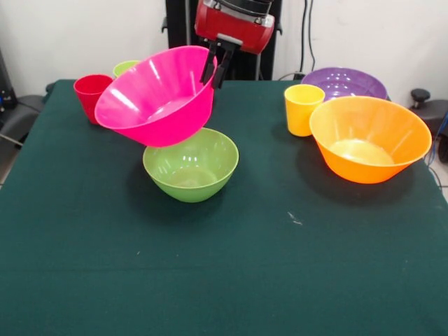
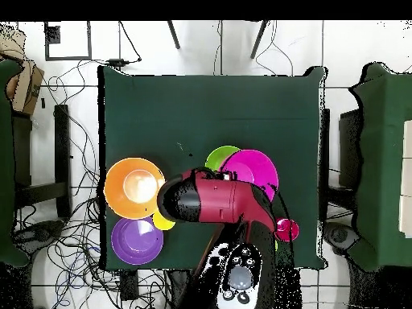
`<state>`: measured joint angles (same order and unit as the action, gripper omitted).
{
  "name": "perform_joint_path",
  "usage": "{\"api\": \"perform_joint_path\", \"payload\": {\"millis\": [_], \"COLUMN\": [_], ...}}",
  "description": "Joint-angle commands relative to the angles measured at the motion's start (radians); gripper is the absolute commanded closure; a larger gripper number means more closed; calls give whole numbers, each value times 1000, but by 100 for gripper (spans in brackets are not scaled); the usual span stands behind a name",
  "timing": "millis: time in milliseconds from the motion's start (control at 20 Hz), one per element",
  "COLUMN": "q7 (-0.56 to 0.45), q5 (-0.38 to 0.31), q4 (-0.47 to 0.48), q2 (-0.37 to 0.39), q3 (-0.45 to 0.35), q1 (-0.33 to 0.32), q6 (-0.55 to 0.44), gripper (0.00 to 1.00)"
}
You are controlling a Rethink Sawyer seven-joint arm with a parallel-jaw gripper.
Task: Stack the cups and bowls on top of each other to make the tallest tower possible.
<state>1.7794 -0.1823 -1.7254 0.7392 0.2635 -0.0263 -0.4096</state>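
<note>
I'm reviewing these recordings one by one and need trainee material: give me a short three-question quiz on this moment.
1. True or false: the pink bowl sits level on the table.
2. Which bowl lies directly under the pink bowl? A) purple bowl B) green bowl C) orange bowl
3. Fill in: the yellow cup stands beside the ___ bowl, in front of the purple one.

Key
1. False: it is tilted, its rim held by the gripper, its base over the green bowl.
2. B
3. orange
</note>
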Motion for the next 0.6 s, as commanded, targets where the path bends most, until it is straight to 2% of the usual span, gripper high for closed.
{"api": "perform_joint_path", "payload": {"millis": [50,600], "q7": [158,173], "q5": [30,54], "q4": [70,95], "q2": [-50,-88], "q3": [-70,-58], "q1": [3,26], "q6": [54,71], "gripper": [100,100]}}
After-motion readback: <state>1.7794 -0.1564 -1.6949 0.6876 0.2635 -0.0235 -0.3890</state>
